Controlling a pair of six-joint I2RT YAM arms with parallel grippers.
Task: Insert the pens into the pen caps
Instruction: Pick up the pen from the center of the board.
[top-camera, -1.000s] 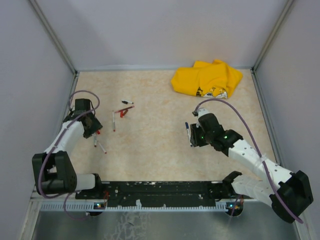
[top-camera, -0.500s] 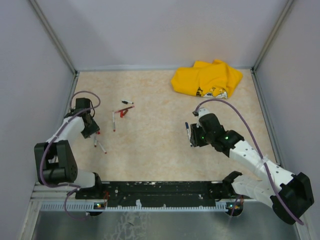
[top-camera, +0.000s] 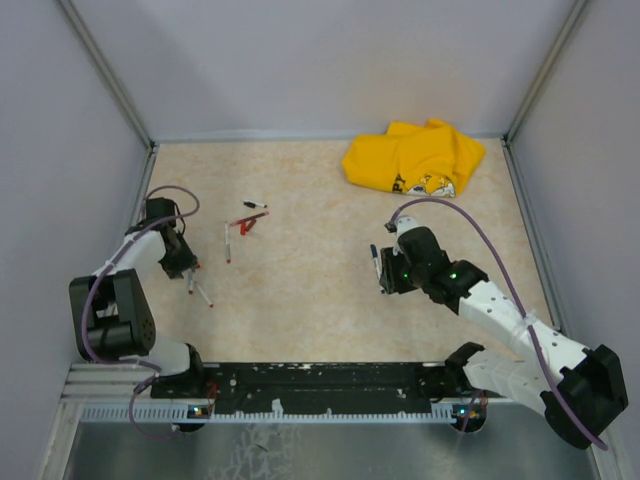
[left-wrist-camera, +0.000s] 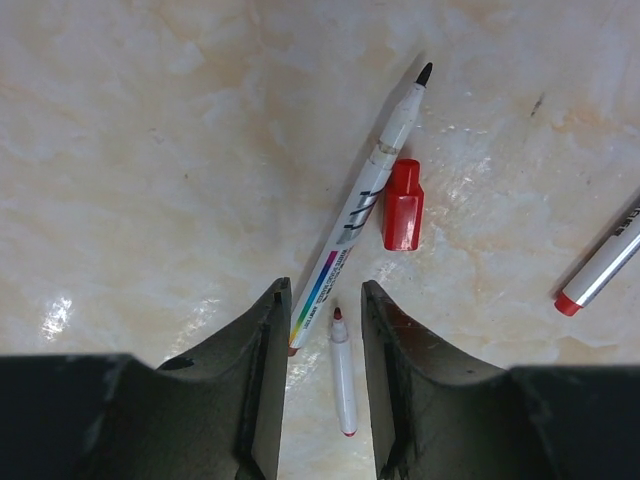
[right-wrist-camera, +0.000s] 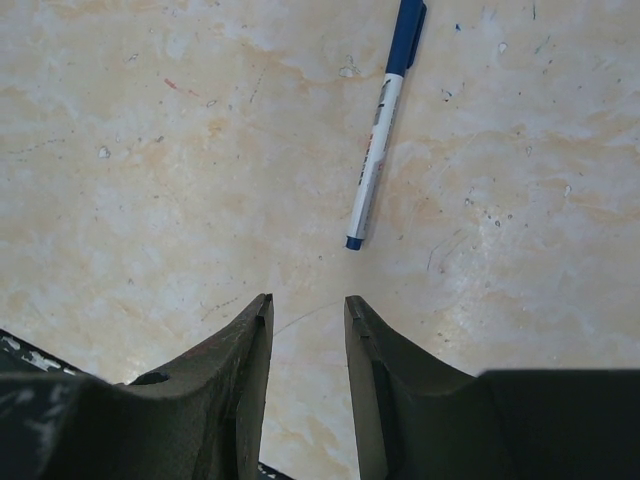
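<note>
The left arm is lowering closer to the tabletop than a second ago, and the left fingers (left-wrist-camera: 280, 305) are narrowing; the right arm is holding its place. The left fingers are released, straddling a short red-tipped pen (left-wrist-camera: 342, 375) that is lying in the gap between them and seems to touch neither pad. At 12 o'clock from the fingertips a black-tipped pen (left-wrist-camera: 365, 190) is lying uncapped and slanted, its near end right by one fingertip. A red cap (left-wrist-camera: 403, 205) is sitting just beside its barrel, perhaps touching. A third pen (left-wrist-camera: 600, 275) with a red end is showing at 3 o'clock.

The right fingers (right-wrist-camera: 262, 315) are released too, hanging over bare tabletop with a blue-capped pen (right-wrist-camera: 383, 130) ahead at 1 o'clock. A yellow cloth (top-camera: 415, 158) is lying well apart at the tabletop's 1 o'clock.

We are judging this as the pickup of the short pen, which looks like the match for the red cap. To do it well, we are wanting the pads to meet the barrel squarely at its middle, leaving the red tip free to enter the cap. We should close slowly so the outer fingertip is not nudging the slanted pen or knocking the cap away.
</note>
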